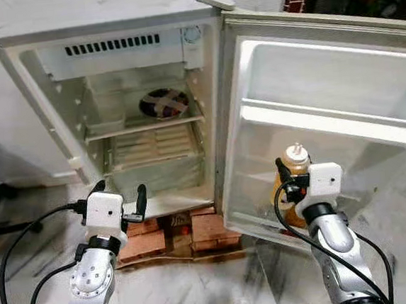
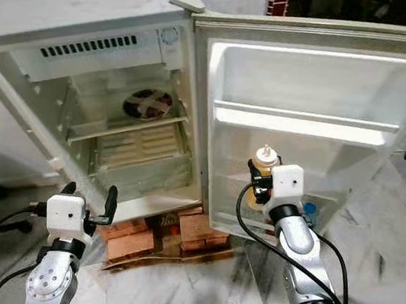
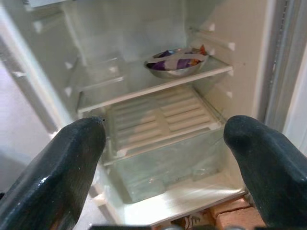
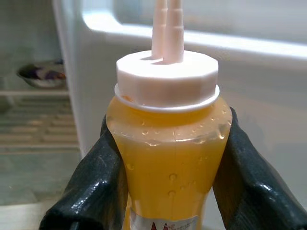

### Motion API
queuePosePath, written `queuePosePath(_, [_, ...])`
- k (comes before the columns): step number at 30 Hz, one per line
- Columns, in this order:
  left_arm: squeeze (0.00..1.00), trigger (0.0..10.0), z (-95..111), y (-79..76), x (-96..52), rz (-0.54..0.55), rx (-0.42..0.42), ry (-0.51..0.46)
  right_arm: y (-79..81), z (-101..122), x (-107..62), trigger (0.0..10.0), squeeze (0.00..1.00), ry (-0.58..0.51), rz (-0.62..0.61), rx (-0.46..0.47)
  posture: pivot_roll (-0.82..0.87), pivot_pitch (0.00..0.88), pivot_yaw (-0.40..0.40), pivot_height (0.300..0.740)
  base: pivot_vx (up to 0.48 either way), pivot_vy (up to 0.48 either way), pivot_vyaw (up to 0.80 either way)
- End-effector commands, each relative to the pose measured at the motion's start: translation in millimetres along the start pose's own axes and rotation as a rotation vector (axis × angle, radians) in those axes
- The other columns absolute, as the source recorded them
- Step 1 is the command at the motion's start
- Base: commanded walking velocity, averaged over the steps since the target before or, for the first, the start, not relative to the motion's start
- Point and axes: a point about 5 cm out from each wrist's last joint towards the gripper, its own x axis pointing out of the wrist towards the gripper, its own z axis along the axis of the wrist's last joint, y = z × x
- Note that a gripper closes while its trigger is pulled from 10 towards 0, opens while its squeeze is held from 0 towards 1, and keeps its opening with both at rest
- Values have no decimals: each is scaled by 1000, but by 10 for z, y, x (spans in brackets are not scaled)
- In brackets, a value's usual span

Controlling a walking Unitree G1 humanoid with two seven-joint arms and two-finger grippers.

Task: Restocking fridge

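Observation:
A small white fridge (image 1: 100, 27) stands open, its door (image 1: 338, 69) swung out to the right. My right gripper (image 1: 294, 179) is shut on a yellow sauce bottle (image 1: 296, 164) with a white nozzle cap, held upright against the lower part of the door's inner side. In the right wrist view the bottle (image 4: 168, 158) sits squeezed between both black fingers (image 4: 91, 182). My left gripper (image 1: 120, 193) hangs open and holds nothing, in front of the fridge's bottom compartment. A metal bowl (image 1: 163, 103) with dark contents rests on the upper shelf.
The fridge stands on red bricks (image 1: 210, 229) over a marble floor. A clear crisper drawer (image 3: 163, 158) sits under the slatted lower shelf. Black cables (image 1: 12, 247) run to my gripper at left. A small blue item (image 2: 309, 210) lies low in the door.

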Motion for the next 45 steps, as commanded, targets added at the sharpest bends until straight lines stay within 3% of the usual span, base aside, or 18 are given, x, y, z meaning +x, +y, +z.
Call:
queuePosePath(1, [0, 10000, -9, -34, -3, -22, 3, -1, -13, 69, 40, 10000, 0, -25, 3, -8, 9, 0, -15, 740, 304, -368, 0])
queuePosePath(13, [0, 10000, -7, -41, 21, -21, -17, -8, 26, 63, 52, 10000, 0, -22, 27, -4, 4, 0, -15, 740, 301, -363, 0])
queuePosePath(14, [0, 10000, 4, -39, 21, -4, -84, -11, 30, 59, 50, 10000, 0, -19, 31, 1, 3, 0, -16, 740, 0, 0, 0])
queuePosePath(24, [0, 10000, -46, -22, -19, 9, -82, 8, 96, 35, 29, 10000, 0, -5, 85, 31, 7, 0, -18, 740, 0, 0, 0])
queuePosePath(26, [0, 10000, -57, -25, -27, 8, -86, 14, 167, 19, 16, 10000, 0, 10, 143, 67, 7, 0, -17, 740, 0, 0, 0])
queuePosePath(27, [0, 10000, -71, -30, -38, 8, -86, 23, 290, 5, -19, 10000, 0, 31, 251, 114, 6, 0, -16, 740, 0, 0, 0])
queuePosePath(31, [0, 10000, -98, -38, -74, 12, -75, 35, 458, 24, -95, 10000, 0, 47, 426, 182, 7, 0, -15, 740, 0, 0, 0])
queuePosePath(37, [0, 10000, -184, -58, -179, 27, -55, 75, 407, 46, -47, 10000, 0, 38, 427, 163, 15, 0, -19, 740, 0, 0, 0])
queuePosePath(45, [0, 10000, -195, -67, -148, 32, -52, 79, 397, 83, -38, 10000, 0, 23, 436, 157, 12, 0, -18, 740, 0, 0, 0])
